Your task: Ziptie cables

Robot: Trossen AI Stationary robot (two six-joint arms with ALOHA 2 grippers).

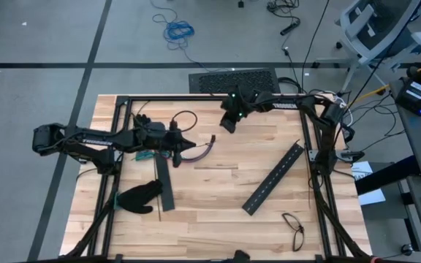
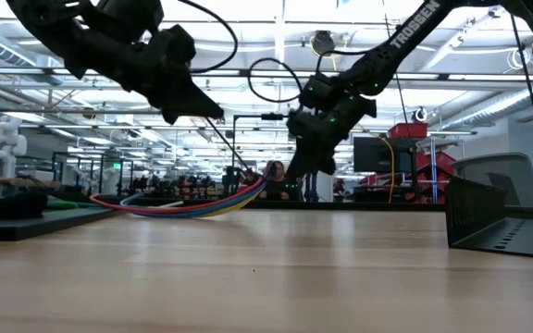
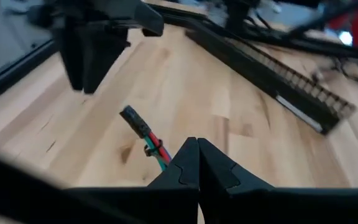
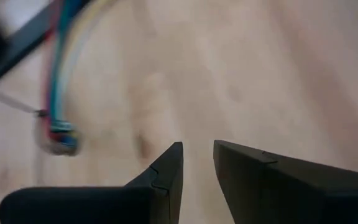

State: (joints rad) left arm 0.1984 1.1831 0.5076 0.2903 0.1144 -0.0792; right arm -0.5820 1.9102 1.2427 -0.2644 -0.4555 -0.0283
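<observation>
Left pincer (image 1: pixel 183 144): fingers (image 3: pixel 185 169) pressed together, closed on the tail of the zip tie round the bundle near its right end. I see the cables arc right across the desk (image 1: pixel 218 204), their free end curling up. Right pincer (image 1: pixel 228 124) hangs just up and right of that free end, fingers (image 4: pixel 166 168) a little apart, holding nothing. A black slotted bar (image 1: pixel 274 178) lies well right of the cables; a black glove (image 1: pixel 139 196) below them.

Robotics laboratory: a wooden table (image 1: pixel 218 212) is sitting inside a black frame (image 1: pixel 196 97) on grey flooring, while ceiling strip lights (image 2: pixel 276 37), equipment racks and a white humanoid robot (image 2: pixel 6 141) are showing behind.
</observation>
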